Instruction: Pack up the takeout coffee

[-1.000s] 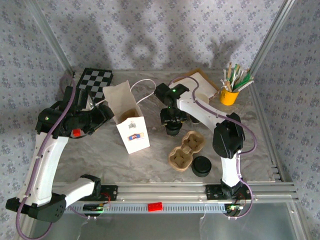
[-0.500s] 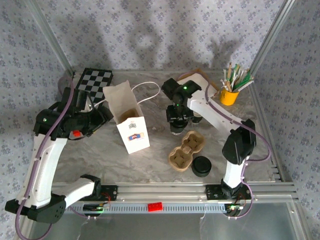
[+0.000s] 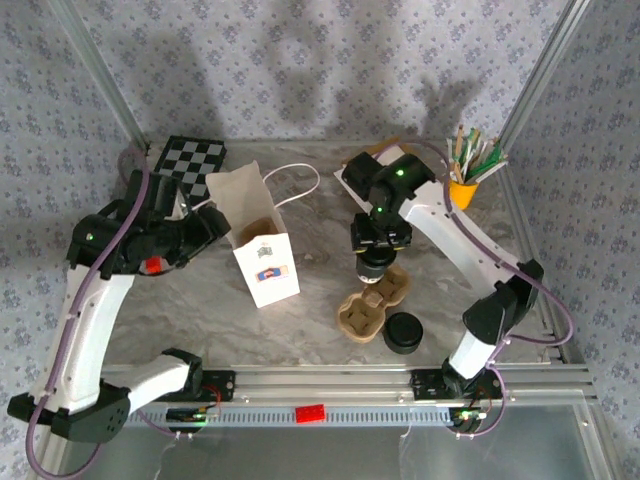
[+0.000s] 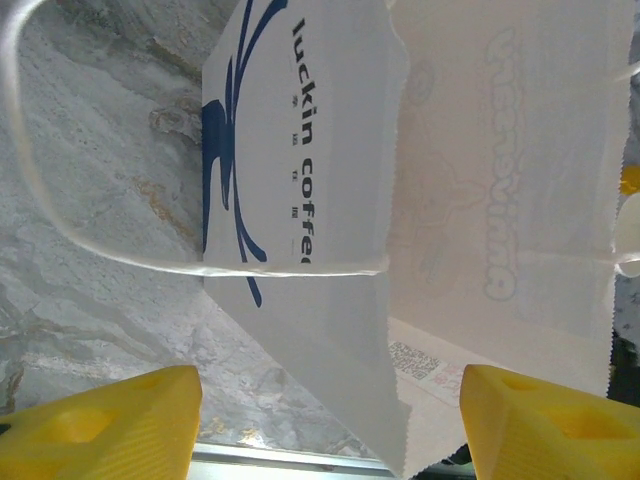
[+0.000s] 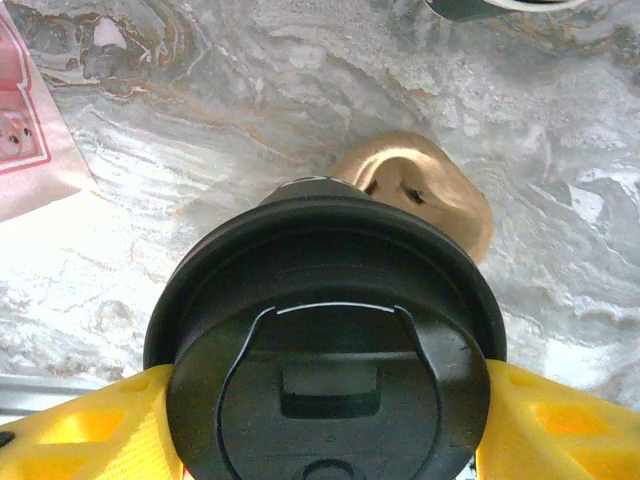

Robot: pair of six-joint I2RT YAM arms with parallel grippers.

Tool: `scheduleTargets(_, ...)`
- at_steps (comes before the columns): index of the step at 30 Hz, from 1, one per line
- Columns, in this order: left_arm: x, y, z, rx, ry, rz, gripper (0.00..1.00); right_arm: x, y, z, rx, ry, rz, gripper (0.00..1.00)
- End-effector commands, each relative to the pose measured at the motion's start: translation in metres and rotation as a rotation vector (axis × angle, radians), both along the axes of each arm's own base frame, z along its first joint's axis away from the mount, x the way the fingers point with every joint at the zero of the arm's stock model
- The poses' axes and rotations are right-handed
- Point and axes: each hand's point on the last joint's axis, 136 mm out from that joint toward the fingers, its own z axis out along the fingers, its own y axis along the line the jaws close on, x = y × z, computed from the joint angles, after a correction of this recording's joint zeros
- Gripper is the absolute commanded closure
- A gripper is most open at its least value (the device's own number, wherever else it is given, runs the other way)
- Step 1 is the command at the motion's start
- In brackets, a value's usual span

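On a marbled table (image 4: 100, 150), the left tool (image 4: 330, 385) gapes at a "luckin coffe" bag (image 4: 300, 150); the right tool (image 5: 330, 425) clamps a cup (image 5: 330, 290).

Matt white paper bag (image 4: 480, 180), smooth black plastic lid (image 5: 330, 330), perhaps moulded-pulp cup tray (image 3: 358, 320)

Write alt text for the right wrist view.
A black-lidded coffee cup looms in the foreground, clamped between the yellow fingers of the right gripper above a marbled table. Just beyond it lies the end of a brown pulp cup carrier, with a paper bag corner at the left edge.
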Motion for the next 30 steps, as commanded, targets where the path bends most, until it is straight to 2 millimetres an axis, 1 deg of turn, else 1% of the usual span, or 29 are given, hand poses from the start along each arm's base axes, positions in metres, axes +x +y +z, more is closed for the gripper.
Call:
scheduleTargets(1, 0.011, -0.005, 0.012, 0.015, -0.056, -0.014, 0.31, -0.023, -0.017, 0.024, -0.013, 0.017, -0.024, 0.36)
scheduleTargets(6, 0.020, -0.018, 0.007, 0.057, -0.051, -0.056, 0.32, -0.030, -0.020, 0.040, -0.016, 0.009, -0.014, 0.37)
scheduleTargets(11, 0.032, -0.023, 0.004, 0.082, -0.051, -0.072, 0.40, -0.038, -0.010, 0.057, 0.031, 0.003, 0.024, 0.38)
scheduleTargets(13, 0.035, -0.026, -0.002, 0.089, -0.040, -0.079, 0.46, -0.039, -0.007, 0.060, 0.049, 0.002, 0.034, 0.38)
scheduleTargets(16, 0.038, -0.028, -0.004, 0.106, -0.048, -0.092, 0.53, -0.042, -0.003, 0.061, 0.062, 0.001, 0.047, 0.39)
scheduleTargets(19, 0.038, -0.031, -0.007, 0.116, -0.050, -0.113, 0.66, -0.044, 0.001, 0.065, 0.078, -0.007, 0.060, 0.39)
scheduleTargets(23, 0.034, -0.028, -0.008, 0.150, -0.052, -0.144, 0.80, -0.046, 0.005, 0.075, 0.111, -0.032, 0.078, 0.39)
scheduleTargets(26, 0.031, -0.023, -0.003, 0.187, -0.063, -0.169, 0.89, -0.051, 0.007, 0.080, 0.127, -0.046, 0.094, 0.40)
scheduleTargets(30, 0.032, -0.020, 0.007, 0.231, -0.075, -0.207, 0.97, -0.058, 0.009, 0.086, 0.149, -0.057, 0.103, 0.40)
